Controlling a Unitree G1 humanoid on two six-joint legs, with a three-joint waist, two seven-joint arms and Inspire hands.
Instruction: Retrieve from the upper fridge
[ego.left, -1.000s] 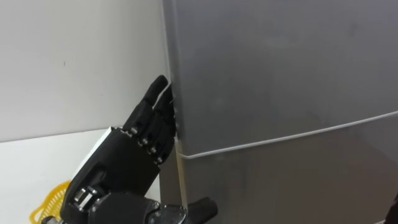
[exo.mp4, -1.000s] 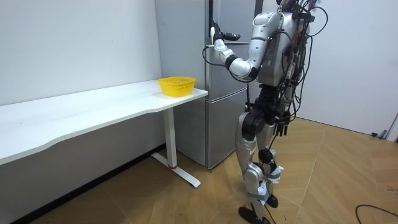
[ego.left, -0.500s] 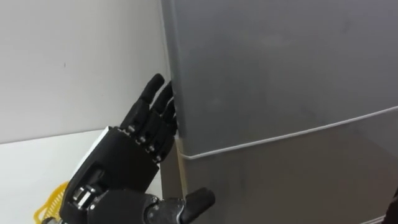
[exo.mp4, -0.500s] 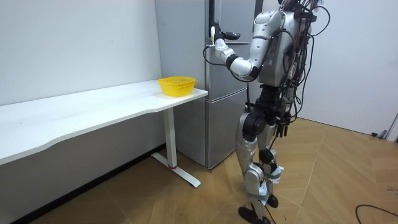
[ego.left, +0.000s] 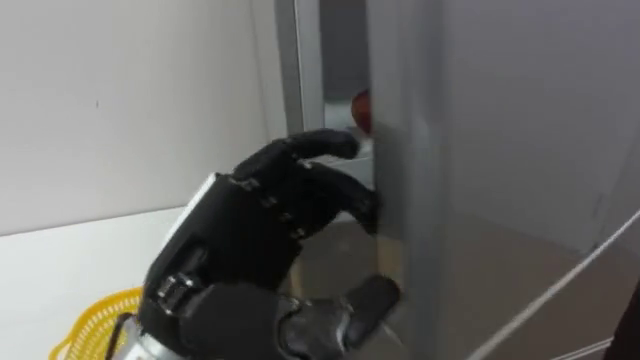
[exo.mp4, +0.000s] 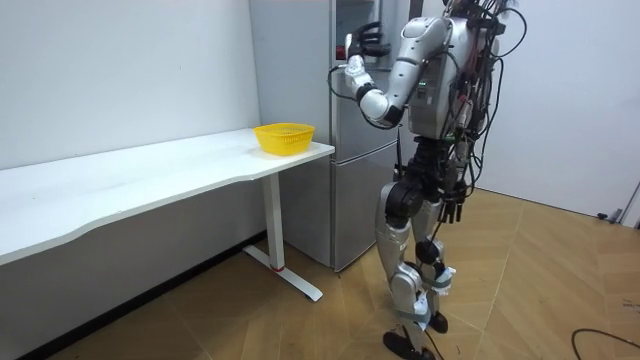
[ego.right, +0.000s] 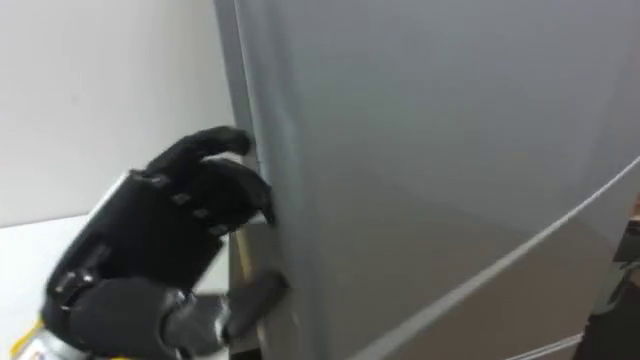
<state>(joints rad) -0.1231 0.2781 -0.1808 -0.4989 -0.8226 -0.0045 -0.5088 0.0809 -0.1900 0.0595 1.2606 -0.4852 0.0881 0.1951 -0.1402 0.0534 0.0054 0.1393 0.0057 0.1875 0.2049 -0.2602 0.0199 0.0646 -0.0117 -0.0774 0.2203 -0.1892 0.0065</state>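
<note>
Left hand (ego.left: 270, 220): flat at the seam half a second back, now hooked round the free edge of the upper door, fingers curled over it and thumb low beneath; the door has swung from shut to ajar.
Yellow basket (ego.left: 95, 325): sits on the white table (exo.mp4: 150, 170), below and to the left of the hand, apart from the door.
Upper door (ego.left: 500, 150): plain grey with no handle to be seen, open by a narrow gap on the robot's left.
Slip risk: the hold appears to rest on fingertips over a smooth edge. A pull angled off the door's swing would likely let them slide off, and the door would fall shut.
Clearance risk: the gap looks too narrow for a reach. Going in now would probably knock the hand against the door edge. The robot also stands close, so a wider swing could meet its body.
Red item (ego.left: 361, 110): likely the thing to fetch. It is inside the upper compartment, seen through the gap just above the fingers, and is small, rounded and red. The door hides most of it, so what it is cannot be told. It is in neither hand.
Right hand (exo.mp4: 452, 205): seems to hang by the hip in the room view; open or closed cannot be told.
Fridge (exo.mp4: 350, 190): stands at the table's end, with the robot upright before it.
</note>
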